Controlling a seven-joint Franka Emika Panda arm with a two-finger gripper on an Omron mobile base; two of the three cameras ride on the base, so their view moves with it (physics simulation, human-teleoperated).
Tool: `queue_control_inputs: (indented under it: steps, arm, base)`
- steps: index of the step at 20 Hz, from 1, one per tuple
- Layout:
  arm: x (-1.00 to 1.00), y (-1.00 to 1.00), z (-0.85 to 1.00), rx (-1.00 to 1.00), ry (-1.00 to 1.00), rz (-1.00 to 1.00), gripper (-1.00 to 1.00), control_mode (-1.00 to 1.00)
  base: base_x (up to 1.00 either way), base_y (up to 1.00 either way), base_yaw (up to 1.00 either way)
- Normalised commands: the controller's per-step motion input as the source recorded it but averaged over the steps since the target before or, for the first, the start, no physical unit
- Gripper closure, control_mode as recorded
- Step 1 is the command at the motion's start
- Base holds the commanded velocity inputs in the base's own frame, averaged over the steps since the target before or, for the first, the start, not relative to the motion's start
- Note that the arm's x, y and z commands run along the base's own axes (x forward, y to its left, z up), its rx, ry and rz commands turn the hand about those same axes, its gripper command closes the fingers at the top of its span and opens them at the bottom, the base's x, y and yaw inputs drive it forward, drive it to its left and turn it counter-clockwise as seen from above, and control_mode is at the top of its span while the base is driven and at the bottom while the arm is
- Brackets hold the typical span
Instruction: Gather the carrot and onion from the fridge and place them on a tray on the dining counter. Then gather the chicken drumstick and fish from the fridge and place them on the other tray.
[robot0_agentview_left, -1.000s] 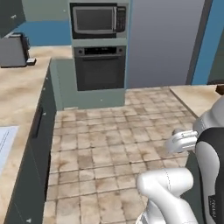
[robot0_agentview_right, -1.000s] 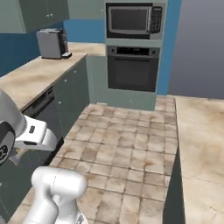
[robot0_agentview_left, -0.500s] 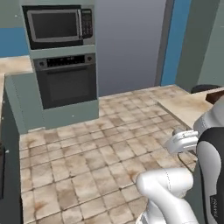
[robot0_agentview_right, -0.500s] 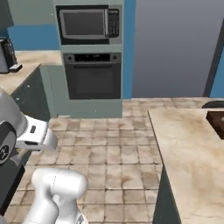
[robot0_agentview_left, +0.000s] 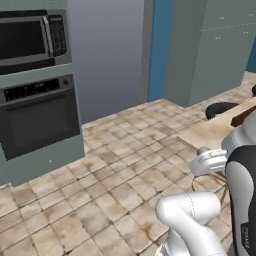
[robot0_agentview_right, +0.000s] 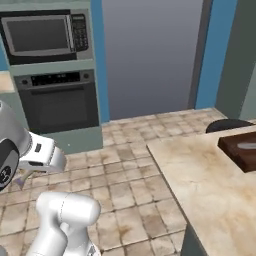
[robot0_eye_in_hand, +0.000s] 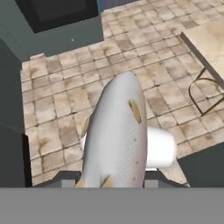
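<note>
Transport stage of the second gathering step. The gripper (robot0_eye_in_hand: 113, 181) was clenched on the fish (robot0_eye_in_hand: 116, 140), whose pale, smooth, tapering body rose lengthwise between the jaws in the hand view, with a yellowish fin on its flank and the tail end low at the fingers. The fish was therefore out of the fridge and carried above the tiled floor (robot0_agentview_left: 115, 175), a surface of mottled beige and brown squares. In the right base view a dark brown tray (robot0_agentview_right: 242, 149), rectangular and raised at the rim, sat on the marbled tan dining counter (robot0_agentview_right: 205, 185), and a pale shape lay in it, too small to identify. Judged from this, delivery of the fish was pending; whether the carrot, onion and drumstick were already placed could not be told. A glossy microwave (robot0_agentview_right: 45, 32) stood above a dark-doored oven (robot0_agentview_right: 57, 105) in grey-green cabinetry.
</note>
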Motion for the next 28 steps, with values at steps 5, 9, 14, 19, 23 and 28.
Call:
queue_control_inputs:
  steps: [5, 9, 14, 19, 23, 28]
  arm:
    - [0.0, 0.0, 0.0, 0.0, 0.0, 0.0, 1.0, 1.0]
    - [0.0, 0.0, 0.0, 0.0, 0.0, 0.0, 1.0, 1.0]
    - [0.0, 0.0, 0.0, 0.0, 0.0, 0.0, 1.0, 1.0]
    - [0.0, 0.0, 0.0, 0.0, 0.0, 0.0, 1.0, 1.0]
    - [0.0, 0.0, 0.0, 0.0, 0.0, 0.0, 1.0, 1.0]
    - [0.0, 0.0, 0.0, 0.0, 0.0, 0.0, 1.0, 1.0]
  base:
    - [0.86, 0.43, -0.45]
    - [0.85, 0.45, -0.45]
    - [0.83, 0.44, -0.44]
    - [0.8, 0.41, -0.44]
    - [0.82, 0.4, -0.43]
    - [0.83, 0.39, -0.43]
